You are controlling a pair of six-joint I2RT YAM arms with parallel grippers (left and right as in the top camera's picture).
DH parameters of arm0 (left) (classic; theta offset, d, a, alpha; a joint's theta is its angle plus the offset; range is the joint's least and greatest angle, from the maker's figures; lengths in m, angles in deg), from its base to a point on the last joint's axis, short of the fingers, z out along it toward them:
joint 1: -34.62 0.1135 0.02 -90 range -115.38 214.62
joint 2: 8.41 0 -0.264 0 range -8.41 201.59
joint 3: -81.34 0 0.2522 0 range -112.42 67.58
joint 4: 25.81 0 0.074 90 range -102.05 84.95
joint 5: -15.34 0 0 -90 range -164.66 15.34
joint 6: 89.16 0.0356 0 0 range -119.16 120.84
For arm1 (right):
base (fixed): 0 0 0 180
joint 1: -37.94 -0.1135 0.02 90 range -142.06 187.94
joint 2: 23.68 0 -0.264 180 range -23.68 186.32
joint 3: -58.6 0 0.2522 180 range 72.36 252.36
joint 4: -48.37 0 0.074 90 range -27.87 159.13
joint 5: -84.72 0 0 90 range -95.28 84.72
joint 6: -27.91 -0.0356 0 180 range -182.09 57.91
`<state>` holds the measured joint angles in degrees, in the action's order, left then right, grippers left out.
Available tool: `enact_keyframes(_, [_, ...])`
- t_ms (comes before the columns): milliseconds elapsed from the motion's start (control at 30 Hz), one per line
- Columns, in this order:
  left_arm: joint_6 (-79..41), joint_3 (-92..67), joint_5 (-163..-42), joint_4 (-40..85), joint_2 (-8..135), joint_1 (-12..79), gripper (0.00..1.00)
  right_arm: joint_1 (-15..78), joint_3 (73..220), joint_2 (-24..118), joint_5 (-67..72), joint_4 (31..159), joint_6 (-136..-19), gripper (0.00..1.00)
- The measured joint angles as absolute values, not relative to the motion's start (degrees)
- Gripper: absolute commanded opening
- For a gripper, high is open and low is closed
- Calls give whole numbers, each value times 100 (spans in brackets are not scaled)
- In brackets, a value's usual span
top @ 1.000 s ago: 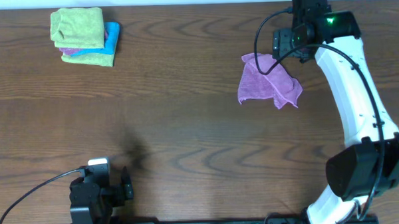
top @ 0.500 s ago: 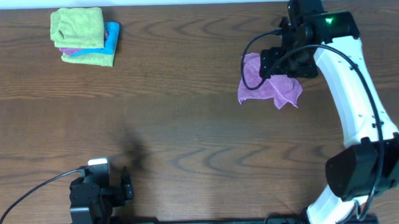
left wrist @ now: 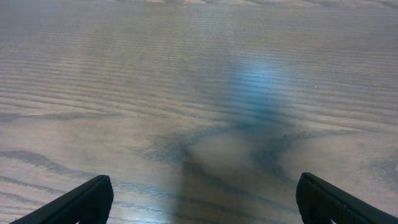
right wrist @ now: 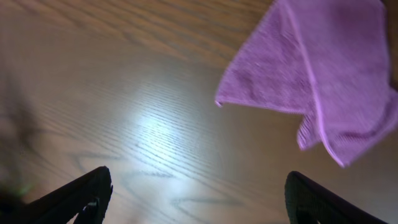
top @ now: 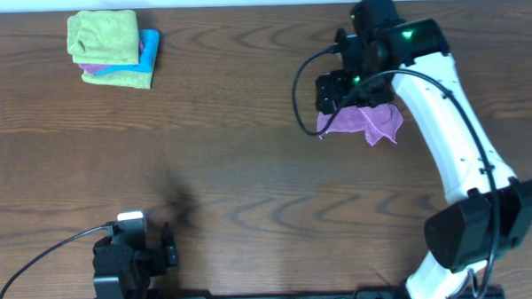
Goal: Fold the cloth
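The lilac-purple cloth (top: 374, 122) lies crumpled on the wooden table at the right, its upper part hidden under my right arm. In the right wrist view the cloth (right wrist: 323, 62) fills the upper right, one corner pointing left, flat on the wood. My right gripper (top: 329, 94) hovers just left of the cloth's left edge; its jaws (right wrist: 199, 202) stand wide open over bare table, holding nothing. My left gripper (top: 163, 251) rests at the near left edge, far from the cloth, and is open (left wrist: 205, 202) over bare wood.
A folded stack sits at the far left corner: a lime-green cloth (top: 102, 35) on top, a bright blue cloth (top: 149, 47) beneath it. The right arm's black cable (top: 301, 95) loops out to the left of the gripper.
My right arm has swung left and nearer, passing over the cloth, so the gripper now sits past its left edge. The cloth stayed where it lay. The left arm has not moved.
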<state>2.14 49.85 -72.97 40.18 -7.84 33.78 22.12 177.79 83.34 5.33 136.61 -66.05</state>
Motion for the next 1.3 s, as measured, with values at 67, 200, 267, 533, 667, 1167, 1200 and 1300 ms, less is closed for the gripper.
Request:
enact_keyframes(67, [212, 4985, -7297, 4018, -784, 3378, 95, 2040, 17779, 8568, 518, 13410, -6513, 88])
enact_keyframes(200, [212, 4985, -7297, 4020, -784, 3378, 96, 1819, 17768, 9202, 472, 13069, -6439, 86])
enact_keyframes(267, [212, 4985, -7297, 4018, -784, 3378, 95, 1779, 17751, 9418, 435, 12949, -6433, 85])
enact_keyframes(533, [212, 4985, -7297, 4018, -784, 3378, 95, 1788, 17722, 9499, 221, 12485, -6422, 85])
enact_keyframes(667, [212, 4985, -7297, 4020, -784, 3378, 95, 1788, 17724, 9665, 66, 12514, -6441, 84])
enact_keyframes(1167, [212, 4985, -7297, 4018, -784, 3378, 95, 1841, 17722, 10721, -512, 12774, -6817, 75])
enact_keyframes(1200, [212, 4985, -7297, 4018, -784, 3378, 95, 1847, 17722, 10758, -533, 12776, -6843, 74])
enact_keyframes(1300, [212, 4985, -7297, 4018, -784, 3378, 95, 1882, 17722, 10811, -575, 12780, -6883, 66])
